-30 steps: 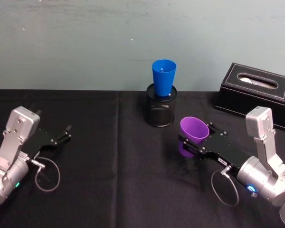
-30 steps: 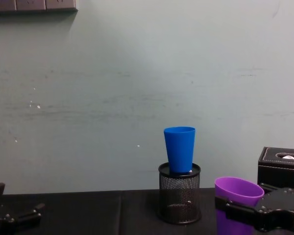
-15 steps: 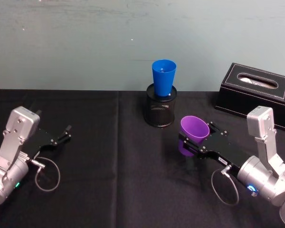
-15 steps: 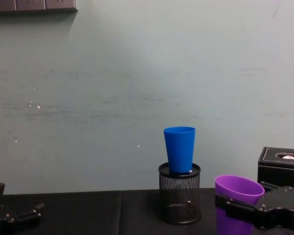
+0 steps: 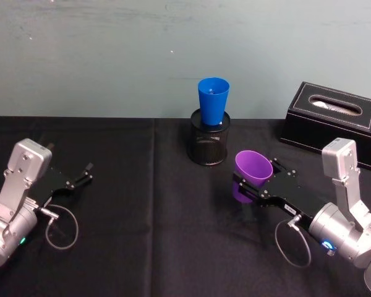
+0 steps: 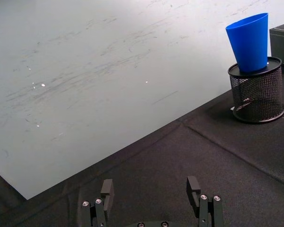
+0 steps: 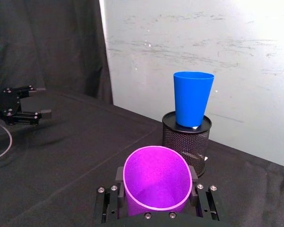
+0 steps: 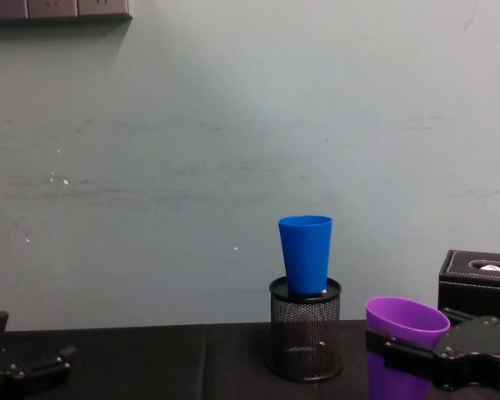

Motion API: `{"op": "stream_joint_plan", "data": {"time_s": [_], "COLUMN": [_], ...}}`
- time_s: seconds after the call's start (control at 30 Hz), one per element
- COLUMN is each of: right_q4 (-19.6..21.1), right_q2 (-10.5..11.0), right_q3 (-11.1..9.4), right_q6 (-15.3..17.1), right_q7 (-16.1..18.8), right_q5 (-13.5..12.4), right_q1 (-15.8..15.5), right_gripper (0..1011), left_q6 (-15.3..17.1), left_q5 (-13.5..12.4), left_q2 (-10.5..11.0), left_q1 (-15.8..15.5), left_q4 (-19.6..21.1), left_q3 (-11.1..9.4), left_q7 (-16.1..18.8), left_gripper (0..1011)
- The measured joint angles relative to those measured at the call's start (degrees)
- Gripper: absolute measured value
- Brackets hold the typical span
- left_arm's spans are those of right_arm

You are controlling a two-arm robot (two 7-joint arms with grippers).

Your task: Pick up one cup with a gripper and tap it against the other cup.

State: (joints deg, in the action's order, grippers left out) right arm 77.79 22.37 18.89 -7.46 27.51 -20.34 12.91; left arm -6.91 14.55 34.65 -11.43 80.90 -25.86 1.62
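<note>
Purple cup (image 5: pixel 253 168) in clasp of right gripper (image 5: pixel 253 180), arm low, outstretched toward blue cup (image 5: pixel 213 99); left gripper (image 5: pixel 85 174) idle, wide.

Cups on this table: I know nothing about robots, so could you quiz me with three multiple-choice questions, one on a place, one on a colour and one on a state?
1. Where does the blue cup stand?
A) on the black mesh holder
B) on the tissue box
C) in the left arm's jaws

2. What colour is the cup in the right arm's jaws?
A) green
B) purple
C) red

3. How are the left arm's jaws?
A) shut on a cup
B) open, holding nothing
C) shut, holding nothing

Answers:
1 A: its base sits on the holder's closed top.
2 B: the purple cup is clamped between them.
3 B: they stand apart with nothing between them.
</note>
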Motion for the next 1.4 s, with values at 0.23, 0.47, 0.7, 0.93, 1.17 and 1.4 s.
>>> {"op": "stream_joint_plan", "data": {"time_s": [0.23,0.47,0.7,0.93,1.17,1.4], "right_q4": [-0.2,-1.3,-2.9,-5.1,-6.2,-7.3], "right_q2": [0.0,0.0,0.0,-0.5,-0.7,-0.8], "right_q3": [0.1,0.8,1.6,2.3,2.8,3.2], "right_q6": [-0.2,-0.9,-1.0,-1.4,-1.7,-2.0], "right_q7": [0.3,0.9,1.2,2.2,2.6,3.3], "right_q5": [0.1,0.6,1.7,2.1,2.3,2.5], "right_q1": [0.1,0.5,1.0,1.7,2.0,2.5], "right_gripper": [739,739,739,739,739,739], "left_q6": [0.0,0.0,0.0,0.0,0.0,0.0], "left_q5": [0.0,0.0,0.0,0.0,0.0,0.0], "left_q2": [0.0,0.0,0.0,0.0,0.0,0.0], "left_q1": [0.0,0.0,0.0,0.0,0.0,0.0], "left_q4": [0.0,0.0,0.0,0.0,0.0,0.0], "left_q3": [0.0,0.0,0.0,0.0,0.0,0.0], "left_q7": [0.0,0.0,0.0,0.0,0.0,0.0], "left_gripper": [1012,1011,1011,1011,1011,1012]}}
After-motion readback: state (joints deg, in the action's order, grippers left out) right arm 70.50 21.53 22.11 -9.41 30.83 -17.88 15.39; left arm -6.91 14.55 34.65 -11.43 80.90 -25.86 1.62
